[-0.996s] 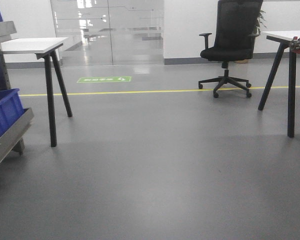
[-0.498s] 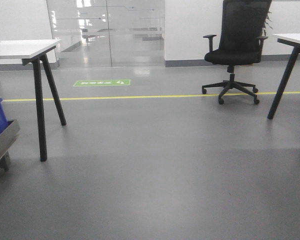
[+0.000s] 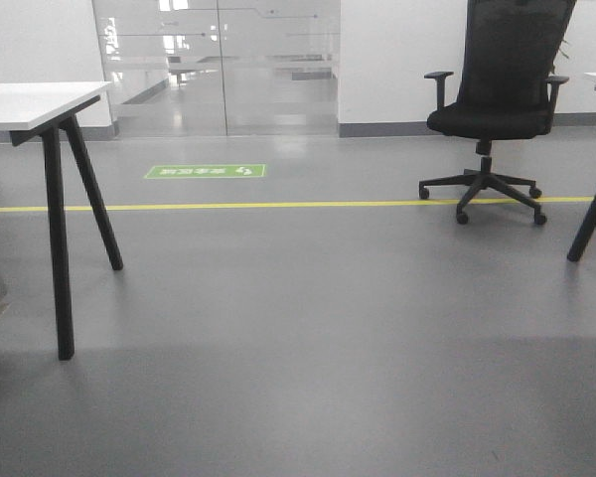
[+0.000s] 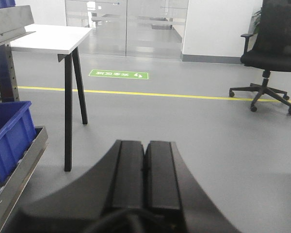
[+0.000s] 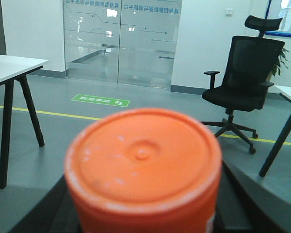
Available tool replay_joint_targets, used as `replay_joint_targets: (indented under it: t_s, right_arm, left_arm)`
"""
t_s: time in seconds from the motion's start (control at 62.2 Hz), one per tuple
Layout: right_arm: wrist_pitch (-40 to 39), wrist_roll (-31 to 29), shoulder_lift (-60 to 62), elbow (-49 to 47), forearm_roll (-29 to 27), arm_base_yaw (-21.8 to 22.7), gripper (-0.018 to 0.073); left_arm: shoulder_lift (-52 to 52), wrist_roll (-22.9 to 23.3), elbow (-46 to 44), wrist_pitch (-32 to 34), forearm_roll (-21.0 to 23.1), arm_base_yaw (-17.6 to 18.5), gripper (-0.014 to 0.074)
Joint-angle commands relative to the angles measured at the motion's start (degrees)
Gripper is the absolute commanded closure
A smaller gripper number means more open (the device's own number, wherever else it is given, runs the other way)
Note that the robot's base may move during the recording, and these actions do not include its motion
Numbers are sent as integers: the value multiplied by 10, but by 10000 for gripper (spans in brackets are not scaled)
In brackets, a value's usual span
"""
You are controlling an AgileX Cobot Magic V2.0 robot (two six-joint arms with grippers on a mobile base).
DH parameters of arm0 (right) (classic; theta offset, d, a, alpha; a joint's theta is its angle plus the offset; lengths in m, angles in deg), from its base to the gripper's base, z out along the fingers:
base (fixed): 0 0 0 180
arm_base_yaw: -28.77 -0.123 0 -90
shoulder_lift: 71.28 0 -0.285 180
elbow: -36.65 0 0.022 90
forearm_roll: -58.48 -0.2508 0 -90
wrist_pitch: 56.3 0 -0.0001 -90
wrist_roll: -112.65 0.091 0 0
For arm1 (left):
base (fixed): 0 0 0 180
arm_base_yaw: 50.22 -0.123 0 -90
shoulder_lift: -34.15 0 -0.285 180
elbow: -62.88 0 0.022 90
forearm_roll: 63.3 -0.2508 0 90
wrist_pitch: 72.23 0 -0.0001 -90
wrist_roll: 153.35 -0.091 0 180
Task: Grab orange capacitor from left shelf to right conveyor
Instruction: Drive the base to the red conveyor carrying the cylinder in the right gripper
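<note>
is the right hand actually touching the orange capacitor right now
Touching. In the right wrist view the orange capacitor hangs above the floor, with dark fingers of the right hand against both its sides.

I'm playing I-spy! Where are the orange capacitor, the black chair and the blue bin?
orange capacitor (image 5: pixel 143 160), right wrist view, on its round end face.
black chair (image 3: pixel 489 121), front-facing view, on its seat.
blue bin (image 4: pixel 12 141), left wrist view, on its side wall.

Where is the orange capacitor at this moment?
In the right wrist view the orange capacitor fills the lower centre, held in the right gripper, with the black office chair far behind on the right.
</note>
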Motion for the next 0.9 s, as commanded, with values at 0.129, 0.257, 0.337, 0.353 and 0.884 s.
replay_joint_targets:
  t_s: [0.129,0.257,0.337,0.353,0.884]
  right_arm:
    - [-56,-5,-9,-18,4,2,452]
    - [-56,-5,-9,-18,4,2,452]
    - [-56,-5,-9,-18,4,2,452]
    - [-56,-5,-9,-18,4,2,452]
    - [-56,-5,-9,-18,4,2,452]
  left_arm:
    - [4,1,-2,52,1,-1,723]
    - [6,1,-2,52,1,-1,723]
    - [6,1,-2,52,1,-1,723]
    - [6,1,-2,52,1,-1,723]
    - [7,1,-2,52,1,-1,723]
